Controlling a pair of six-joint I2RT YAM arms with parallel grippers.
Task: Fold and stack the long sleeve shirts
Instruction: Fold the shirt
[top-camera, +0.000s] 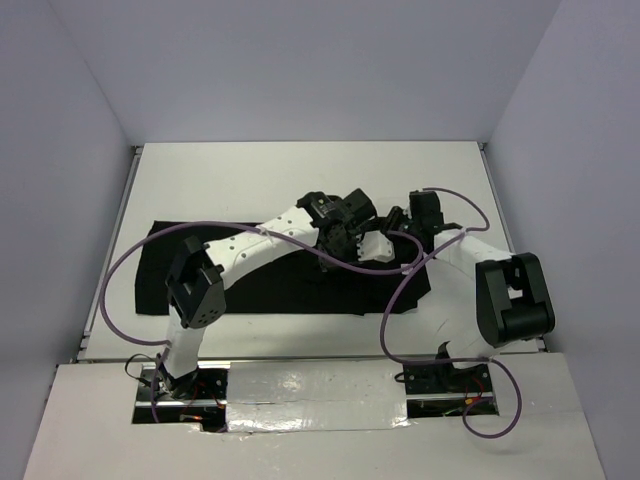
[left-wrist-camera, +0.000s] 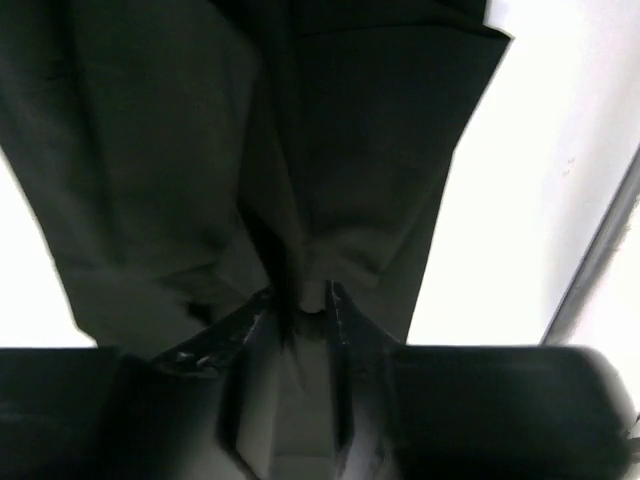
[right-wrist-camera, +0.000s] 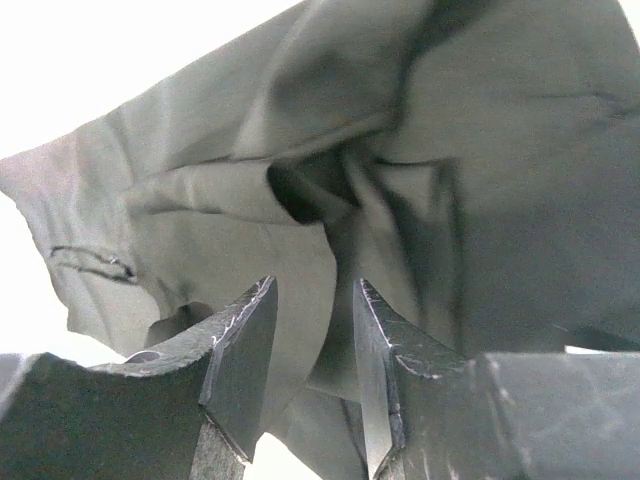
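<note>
The black long sleeve shirt (top-camera: 290, 290) lies spread across the middle of the white table (top-camera: 300, 175), bunched up at its right end. Both grippers meet over that end. My left gripper (top-camera: 335, 240) reaches in from the left. In the left wrist view its jaws (left-wrist-camera: 300, 290) stand slightly apart, with a raised fold of the shirt (left-wrist-camera: 150, 150) at their tips. My right gripper (top-camera: 402, 228) sits just to the right. Its jaws (right-wrist-camera: 313, 282) are open over crumpled fabric (right-wrist-camera: 500, 150), and a flap of cloth hangs between them.
Purple cables (top-camera: 120, 270) loop from both arms over the shirt's left part and the table's front. A metal rail (top-camera: 105, 260) runs along the table's left edge, with another at the right (left-wrist-camera: 600, 250). Grey walls close in the back and sides.
</note>
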